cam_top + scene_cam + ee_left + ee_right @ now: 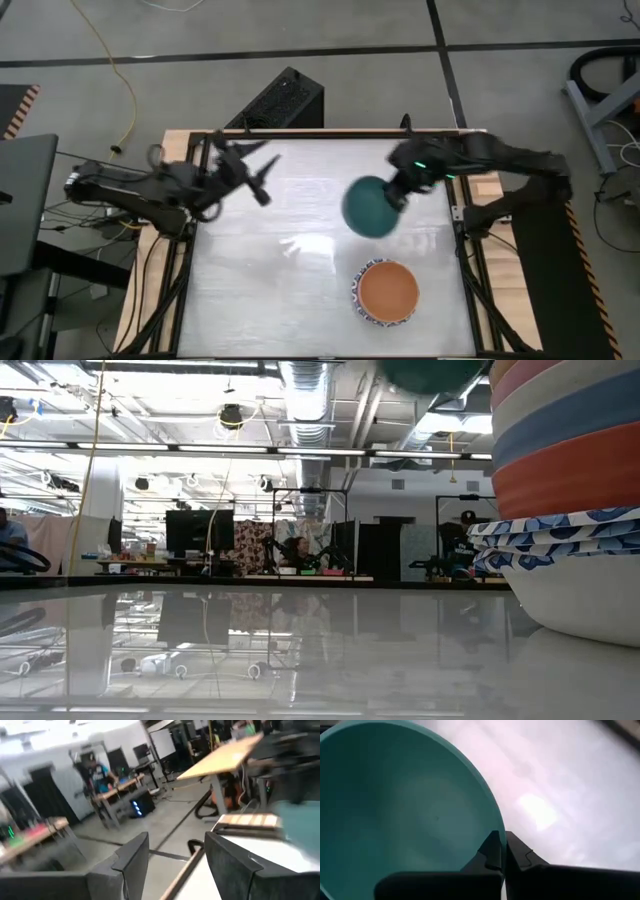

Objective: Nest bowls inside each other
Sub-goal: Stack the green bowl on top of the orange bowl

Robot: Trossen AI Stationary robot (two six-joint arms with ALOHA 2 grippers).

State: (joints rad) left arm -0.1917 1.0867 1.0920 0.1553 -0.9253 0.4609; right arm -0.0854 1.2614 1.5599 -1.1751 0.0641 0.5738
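My right end effector (501,854) is clenched on the rim of the teal bowl (372,206), one finger inside the wall and one outside, as the right wrist view shows plainly. The bowl hangs clear of the worktop (280,290), held so that its mouth faces roughly up.

The stack (385,291) is my landmark. From above it shows an orange inside with a blue-and-white patterned rim; from table height I see its layers, with cream, blue, orange and patterned bands over a white base (570,490). It sits upright, mouth up, near the worktop's front edge on the right arm's side. The teal bowl lies just behind the stack, toward the worktop's far edge and slightly toward the left arm, higher than the stack's top.

A round bowl has no long axis; what matters is its opening. I judge the coming move needs the bowl carried forward over the stack and levelled before lowering.

The right arm is much the nearer. My left end effector (262,185) waits well away from the stack, fingers parted, grasping nothing.
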